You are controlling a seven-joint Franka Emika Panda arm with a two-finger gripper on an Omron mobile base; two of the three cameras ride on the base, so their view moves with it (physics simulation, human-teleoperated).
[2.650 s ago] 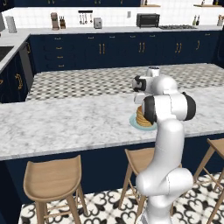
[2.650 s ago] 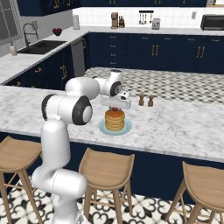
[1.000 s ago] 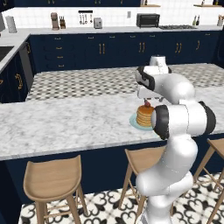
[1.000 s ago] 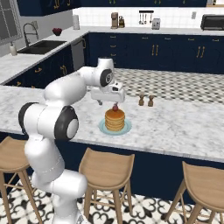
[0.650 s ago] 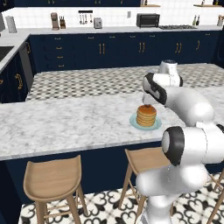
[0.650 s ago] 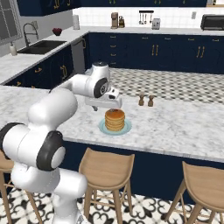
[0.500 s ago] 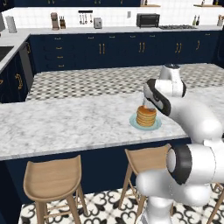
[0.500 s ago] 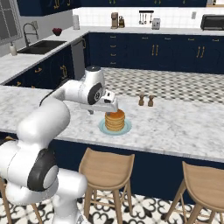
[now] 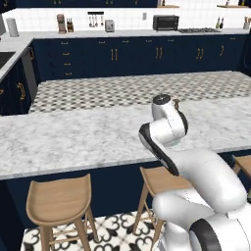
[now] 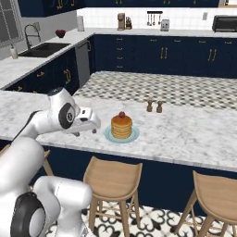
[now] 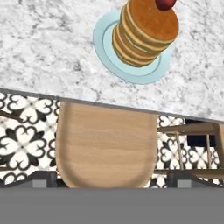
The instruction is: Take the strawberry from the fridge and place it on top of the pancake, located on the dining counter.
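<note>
The strawberry [image 10: 121, 114] is seen on top of the pancake [image 10: 121, 127] on the table [image 10: 194, 134]. The gripper [image 10: 94, 130] is held wide open and empty, just beside the plate [image 10: 133, 136].

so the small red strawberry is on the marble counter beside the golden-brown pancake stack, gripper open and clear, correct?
Not beside it. The small red strawberry sits on top of the golden-brown pancake stack, as the right base view shows. The gripper is open and clear, over the marble counter.

Marble dining counter [image 10: 194, 134], pale plate [image 10: 121, 135] with pancake [image 10: 121, 127] on it, two small shakers [image 10: 154, 106] behind
</note>
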